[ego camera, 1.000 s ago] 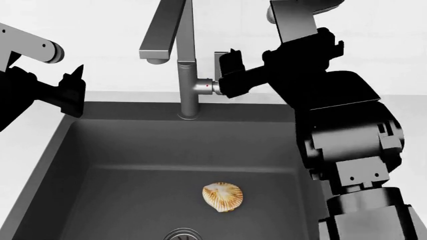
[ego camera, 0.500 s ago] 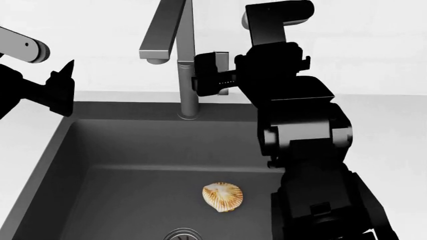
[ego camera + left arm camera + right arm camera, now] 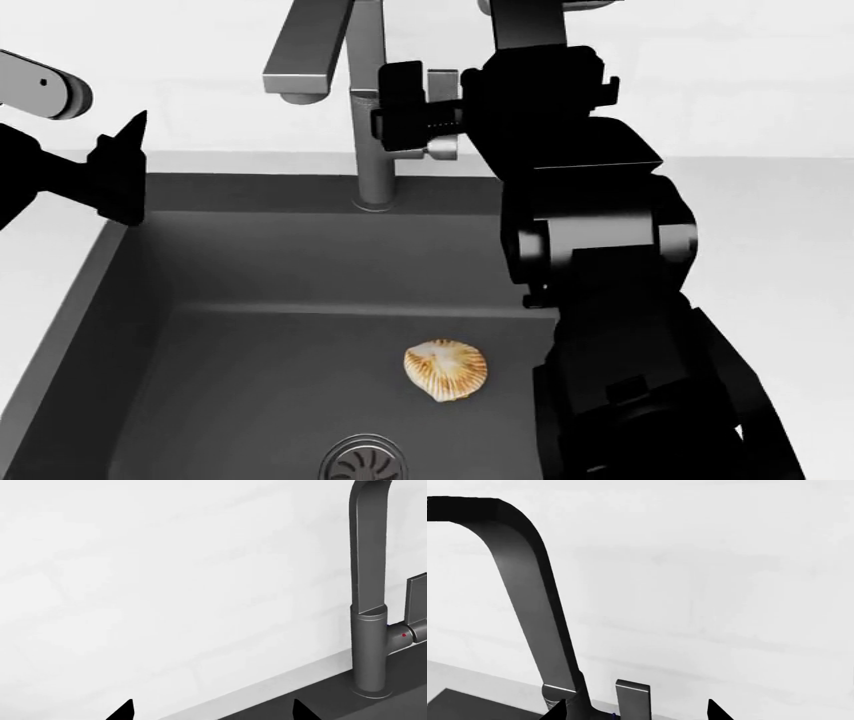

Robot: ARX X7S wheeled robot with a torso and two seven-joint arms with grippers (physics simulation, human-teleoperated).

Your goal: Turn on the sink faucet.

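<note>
The sink faucet (image 3: 375, 140) stands at the back rim of the sink, with its flat spout (image 3: 304, 55) reaching toward me. Its post (image 3: 370, 645), flat lever (image 3: 417, 600) and red dot (image 3: 403, 635) show in the left wrist view. My right gripper (image 3: 420, 108) is open at the post's right side. In the right wrist view the right gripper (image 3: 635, 711) has its fingertips on either side of the upright lever (image 3: 632, 699), beside the faucet post (image 3: 527, 590). My left gripper (image 3: 124, 170) is open and empty over the sink's left rim; in the left wrist view the left gripper (image 3: 212, 712) points at the wall.
The dark sink (image 3: 267, 260) holds a tan seashell (image 3: 447, 368) and a round slotted drain (image 3: 363, 462) at the front. My right arm (image 3: 601, 300) covers the sink's right side. A white wall (image 3: 747, 80) rises behind the light counter (image 3: 761, 200).
My right arm has swung left and its gripper has moved from beside the lever to around it, close to the post. The left gripper has drifted slightly left.
</note>
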